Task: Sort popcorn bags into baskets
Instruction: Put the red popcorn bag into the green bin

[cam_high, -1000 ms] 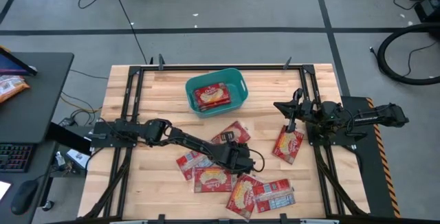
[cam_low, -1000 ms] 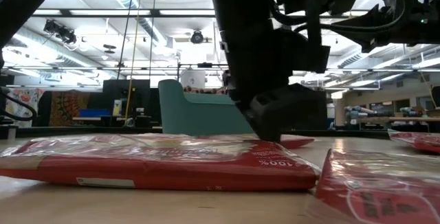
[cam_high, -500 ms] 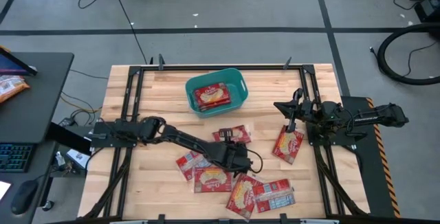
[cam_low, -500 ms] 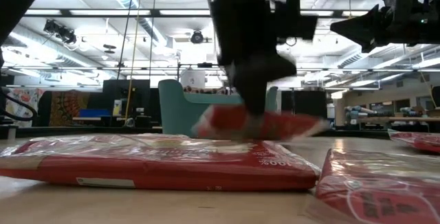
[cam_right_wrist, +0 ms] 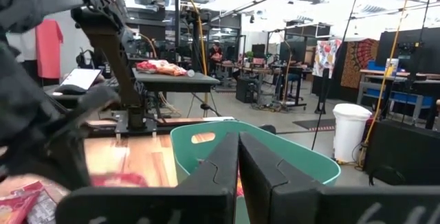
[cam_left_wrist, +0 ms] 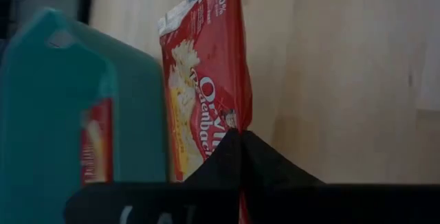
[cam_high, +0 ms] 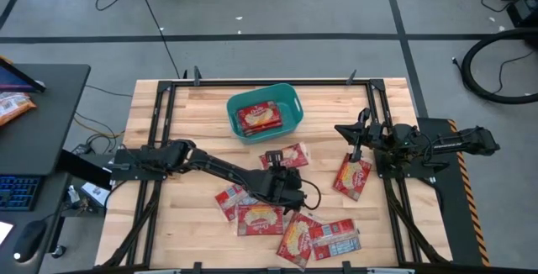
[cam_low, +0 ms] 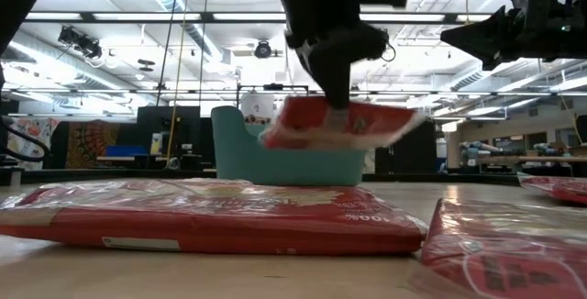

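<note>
Red packaging had left the table: the popcorn bag [cam_high: 285, 155] gripped by the left gripper [cam_high: 275, 158] hung in the air, whereas one second earlier the same gripper had been pressed down among the loose bags, and half a second earlier the bag had only just cleared the surface. In the low view the lifted bag [cam_low: 341, 121] sat roughly level, in front of and slightly above the rim of the teal basket [cam_low: 240, 145]. This indicated that the pick had succeeded and that the carry toward the basket [cam_high: 290, 103] was the step in hand.

The left gripper's fingers were closed together on the near edge of the bag; the left wrist view showed the dark fingertips meeting on the red packet [cam_left_wrist: 205, 93], with the basket [cam_left_wrist: 55, 107] just beside it and one bag already inside [cam_left_wrist: 96, 141]. The high view confirmed one bag lying in the basket [cam_high: 259, 118].

Remaining bags stayed on the wood table [cam_high: 168, 114]: a cluster near the front edge [cam_high: 269, 219], some showing a grey-white back [cam_high: 336, 242], and one bag [cam_high: 353, 176] lying just below the right gripper [cam_high: 354, 137].

The right gripper waited at the table's right side, its fingers pressed together and empty.
</note>
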### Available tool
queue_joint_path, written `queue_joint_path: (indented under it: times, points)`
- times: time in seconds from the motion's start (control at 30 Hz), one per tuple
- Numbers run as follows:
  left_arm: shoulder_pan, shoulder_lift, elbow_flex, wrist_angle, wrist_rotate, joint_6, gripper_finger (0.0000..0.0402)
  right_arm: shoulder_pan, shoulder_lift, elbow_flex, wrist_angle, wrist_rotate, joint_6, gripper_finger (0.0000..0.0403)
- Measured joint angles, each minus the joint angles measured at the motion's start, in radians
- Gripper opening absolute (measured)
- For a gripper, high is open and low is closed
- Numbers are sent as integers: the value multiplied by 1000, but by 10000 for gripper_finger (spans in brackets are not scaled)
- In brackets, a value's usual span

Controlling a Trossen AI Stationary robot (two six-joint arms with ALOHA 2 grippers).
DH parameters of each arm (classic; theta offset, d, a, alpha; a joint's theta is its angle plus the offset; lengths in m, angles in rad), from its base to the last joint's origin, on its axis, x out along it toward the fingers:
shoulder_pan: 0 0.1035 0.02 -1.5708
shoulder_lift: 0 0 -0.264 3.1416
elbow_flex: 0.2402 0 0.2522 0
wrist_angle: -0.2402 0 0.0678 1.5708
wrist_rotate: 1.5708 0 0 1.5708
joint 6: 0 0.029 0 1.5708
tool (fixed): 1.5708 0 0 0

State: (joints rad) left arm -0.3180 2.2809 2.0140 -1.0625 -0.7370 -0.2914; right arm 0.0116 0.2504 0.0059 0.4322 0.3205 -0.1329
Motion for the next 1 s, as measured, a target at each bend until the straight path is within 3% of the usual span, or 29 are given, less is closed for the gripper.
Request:
queue_joint_path:
  times: [0.37,0.7,1.0]
  points:
    - [29,-108,3,-173,-163,-35,1,0,0,0,0,0,0,20]
    - [126,-104,-77,-188,-161,65,1,0,0,0,0,0,0,20]
    - [243,-104,-218,-28,-113,220,1,0,0,0,0,0,0,20]
